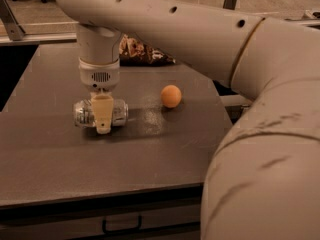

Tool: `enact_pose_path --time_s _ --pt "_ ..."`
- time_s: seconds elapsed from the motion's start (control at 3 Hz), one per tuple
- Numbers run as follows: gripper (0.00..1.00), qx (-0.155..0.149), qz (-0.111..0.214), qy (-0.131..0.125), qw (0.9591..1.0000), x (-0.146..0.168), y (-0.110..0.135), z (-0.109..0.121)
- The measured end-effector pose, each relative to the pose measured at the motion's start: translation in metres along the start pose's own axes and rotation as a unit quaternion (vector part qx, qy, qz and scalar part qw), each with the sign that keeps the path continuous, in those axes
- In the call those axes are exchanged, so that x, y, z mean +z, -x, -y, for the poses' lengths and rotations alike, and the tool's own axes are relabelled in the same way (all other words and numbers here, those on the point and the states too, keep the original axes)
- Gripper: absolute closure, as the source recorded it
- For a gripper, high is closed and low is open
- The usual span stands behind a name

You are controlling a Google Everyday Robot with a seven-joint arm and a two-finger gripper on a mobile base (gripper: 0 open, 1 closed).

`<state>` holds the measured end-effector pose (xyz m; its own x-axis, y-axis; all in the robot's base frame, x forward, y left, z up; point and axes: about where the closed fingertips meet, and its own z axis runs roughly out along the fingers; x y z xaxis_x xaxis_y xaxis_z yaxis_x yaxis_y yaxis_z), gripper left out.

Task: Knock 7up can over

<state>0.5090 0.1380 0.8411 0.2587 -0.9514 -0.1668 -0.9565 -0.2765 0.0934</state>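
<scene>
The 7up can (119, 113) is silvery and lies on its side on the dark table (150, 159), left of centre. My gripper (102, 117) comes straight down from above and straddles the can's middle. One tan finger (103, 111) crosses the can's near side and the other is hidden behind it. The jaws are opening around the can, which rests at table level.
An orange ball (171, 96) sits on the table to the right of the can. A crumpled snack bag (142, 51) lies at the back edge. My large arm (260, 134) fills the right side of the view. The table's front edge runs below, with a drawer handle (121, 226).
</scene>
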Motion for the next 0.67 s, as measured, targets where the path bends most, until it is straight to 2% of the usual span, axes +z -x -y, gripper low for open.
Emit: enact_pose_path --time_s 0.33,0.67 --pt "0.00 0.009 -0.003 0.002 1.0000 -0.0017 -0.0036 -0.0021" --pt "0.00 0.017 -0.002 -0.001 0.9999 -0.0041 -0.0049 -0.0028"
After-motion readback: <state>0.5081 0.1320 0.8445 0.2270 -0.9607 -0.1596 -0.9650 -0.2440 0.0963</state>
